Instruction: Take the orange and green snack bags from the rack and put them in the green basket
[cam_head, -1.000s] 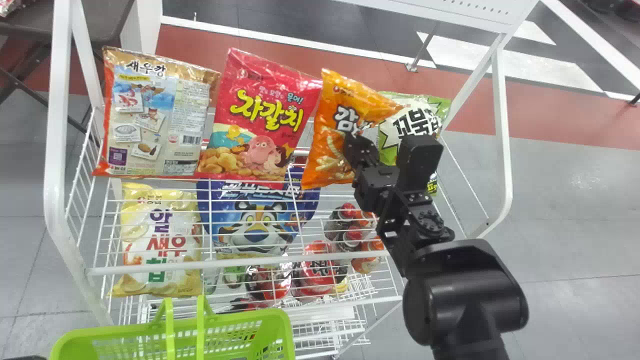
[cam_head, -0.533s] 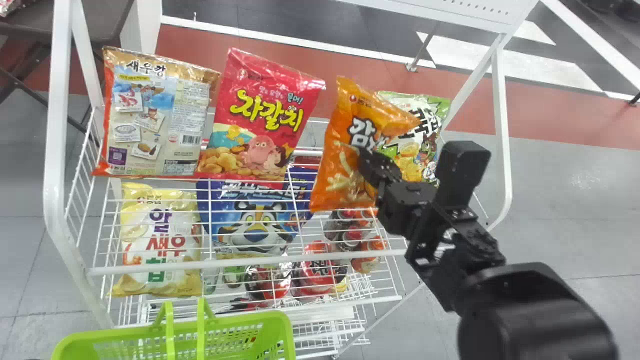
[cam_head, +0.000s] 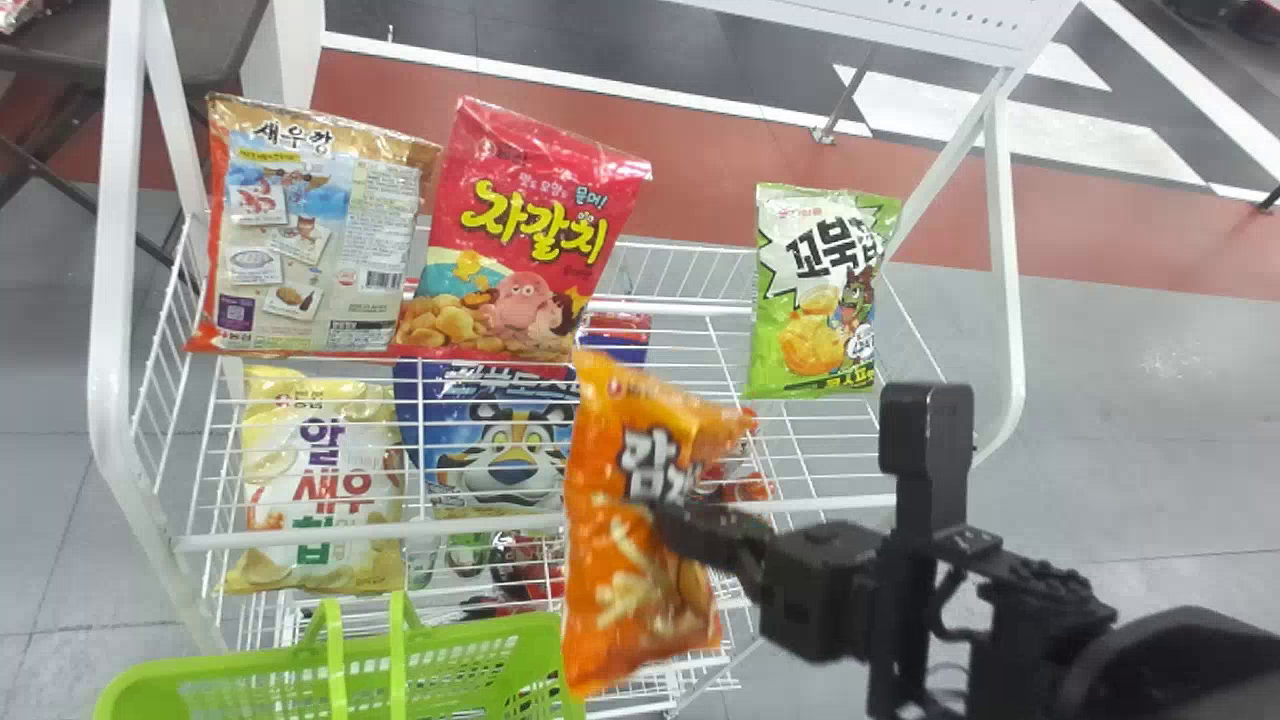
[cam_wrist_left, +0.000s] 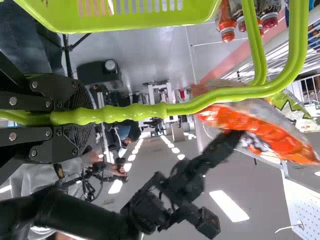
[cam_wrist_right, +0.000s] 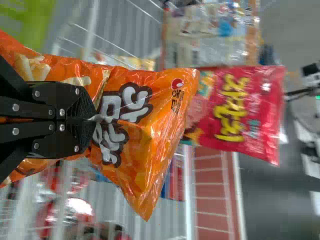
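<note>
Crinkled orange bag swung nearer slatted green basket.

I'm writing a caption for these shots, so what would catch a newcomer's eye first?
Probably the big orange snack bag, pinched in the right gripper beside the basket's right end in the head view. Next, the bright green basket at the bottom edge, its handles held in the left gripper. The red bag stands out on the rack's upper level.

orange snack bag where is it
In the head view, the orange snack bag is at lower centre, held by the right gripper, by the right edge of the green basket.
</note>
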